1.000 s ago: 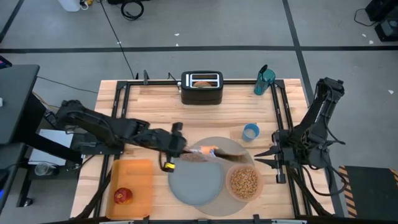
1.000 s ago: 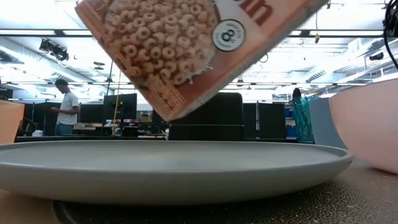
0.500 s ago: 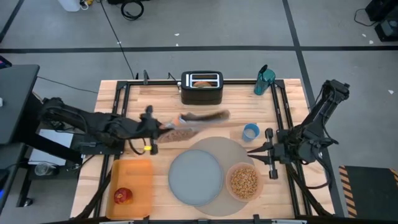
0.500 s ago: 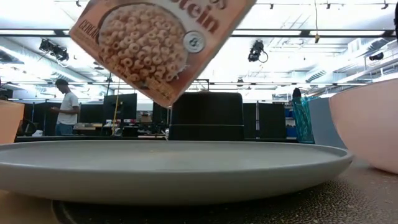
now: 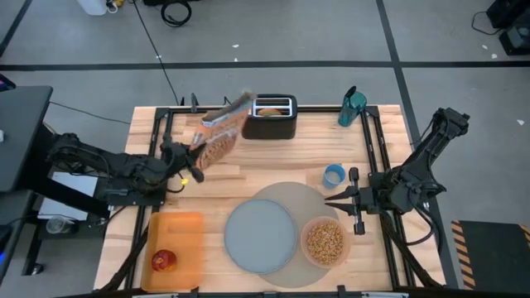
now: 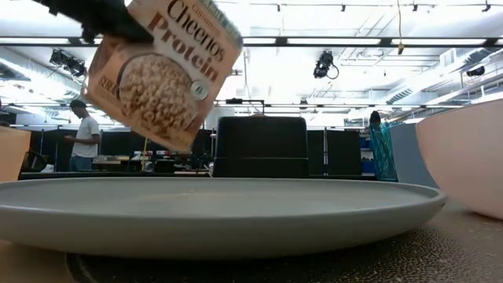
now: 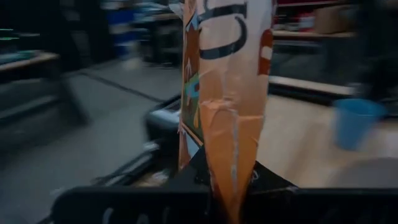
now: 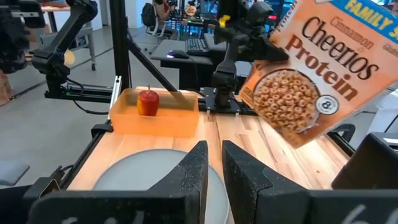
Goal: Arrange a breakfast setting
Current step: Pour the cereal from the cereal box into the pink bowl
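Left gripper [image 5: 187, 162] is pinched on a cereal box [image 5: 219, 134], held clear of the table over its left rear part, just left of the black toaster [image 5: 269, 116]; box tilted, long axis running from the gripper up toward the toaster's corner; printed front faces the right arm, as the right wrist view shows [image 8: 314, 81]; in the left wrist view only the box's narrow edge [image 7: 230, 106] is seen, and the fingers there are too dark to make out separately.

Right gripper [image 5: 334, 200] waits with fingers [image 8: 196, 168] nearly together and nothing between them, at the right edge of the grey mat [image 5: 319, 203], pointing left across it, near the small blue cup [image 5: 334, 175].

Setting: grey-blue plate [image 5: 261, 236] lies on the mat's left half; pink bowl [image 5: 326, 241] sits at its right front, filled with brown cereal [image 5: 325, 239]; red fruit [image 5: 163, 260] rests in the orange tray [image 5: 184, 232] at front left; something tan, probably the bagel [image 5: 268, 109], sits in the toaster slot; teal tumbler [image 5: 352, 106] stands at the rear right corner.

Surface is pale wood planking in a black frame; grey floor around; low view shows an open room with ceiling strip lights and a person [image 6: 82, 135] standing far back.
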`<state>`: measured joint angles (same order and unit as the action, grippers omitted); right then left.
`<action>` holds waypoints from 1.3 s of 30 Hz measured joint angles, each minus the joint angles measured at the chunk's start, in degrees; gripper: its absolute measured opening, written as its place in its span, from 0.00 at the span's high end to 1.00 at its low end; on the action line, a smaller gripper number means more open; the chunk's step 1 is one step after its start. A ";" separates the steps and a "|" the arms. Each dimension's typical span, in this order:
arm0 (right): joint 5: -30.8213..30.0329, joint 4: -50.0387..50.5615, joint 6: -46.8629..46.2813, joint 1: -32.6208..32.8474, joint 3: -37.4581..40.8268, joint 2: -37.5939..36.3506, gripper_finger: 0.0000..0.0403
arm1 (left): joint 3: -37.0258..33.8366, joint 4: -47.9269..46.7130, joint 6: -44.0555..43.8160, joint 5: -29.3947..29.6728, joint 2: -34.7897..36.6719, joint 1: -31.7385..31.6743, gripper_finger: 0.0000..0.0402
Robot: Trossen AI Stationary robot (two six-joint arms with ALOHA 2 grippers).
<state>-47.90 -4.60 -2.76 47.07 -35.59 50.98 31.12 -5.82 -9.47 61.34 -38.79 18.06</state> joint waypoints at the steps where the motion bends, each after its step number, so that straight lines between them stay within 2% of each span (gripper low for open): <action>1: 0.56 0.00 0.11 -0.44 0.00 0.00 0.87 | -0.65 0.14 -0.40 2.23 0.00 -0.06 0.96; 3: 1.63 0.00 0.37 -1.36 0.00 0.00 0.87 | -1.92 1.32 -0.46 5.30 -0.09 -0.47 0.96; 10: 4.72 0.04 1.39 -3.60 0.00 0.00 0.87 | -7.27 3.42 -2.83 8.04 -0.04 -5.96 0.96; 17: 6.05 0.55 2.43 -4.89 0.00 0.00 0.87 | -13.15 6.23 -4.37 7.49 4.02 -14.21 0.96; 24: 7.87 1.16 2.92 -6.77 0.02 0.00 0.87 | -20.55 10.68 -0.69 8.10 13.03 -21.83 0.96; 28: 9.73 -0.11 3.00 -8.52 0.67 0.00 0.87 | -24.80 17.93 6.95 8.19 16.21 -25.99 0.96; 30: 10.43 -1.79 3.27 -9.51 1.91 0.00 0.87 | -26.80 21.94 10.10 7.91 16.90 -28.10 0.96; 34: 13.33 -7.16 4.34 -11.98 4.41 0.00 0.87 | -30.55 29.06 10.31 5.30 17.20 -32.19 0.96; 39: 17.41 -10.83 4.11 -14.40 7.03 0.00 0.87 | -30.59 31.25 16.08 4.71 16.93 -36.16 0.96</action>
<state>-30.49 -15.43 1.34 32.67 -28.56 50.98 0.54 25.42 6.61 66.05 -21.85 -18.11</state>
